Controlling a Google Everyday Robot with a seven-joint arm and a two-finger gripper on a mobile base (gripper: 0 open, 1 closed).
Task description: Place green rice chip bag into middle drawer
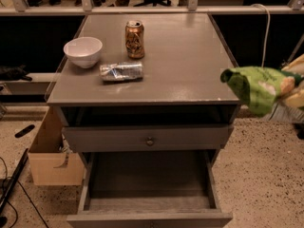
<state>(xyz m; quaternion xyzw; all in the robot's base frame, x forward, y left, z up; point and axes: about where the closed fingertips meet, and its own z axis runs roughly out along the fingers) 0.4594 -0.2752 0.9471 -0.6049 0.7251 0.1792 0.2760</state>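
The green rice chip bag (256,88) hangs in the air just past the cabinet's right front corner, at about the height of the table top. My gripper (293,85) is at the right edge of the view and is shut on the bag's right end; its pale fingers (295,65) show above and below the bag. The middle drawer (149,175) is pulled open at the bottom of the cabinet, a wide grey tray with nothing in it, below and to the left of the bag.
On the table top (190,56) stand a soda can (134,38), a white bowl (83,51) and a silver-blue can on its side. A closed drawer front with a round knob (149,139) sits above the open drawer. A cardboard box (50,156) stands on the floor at left.
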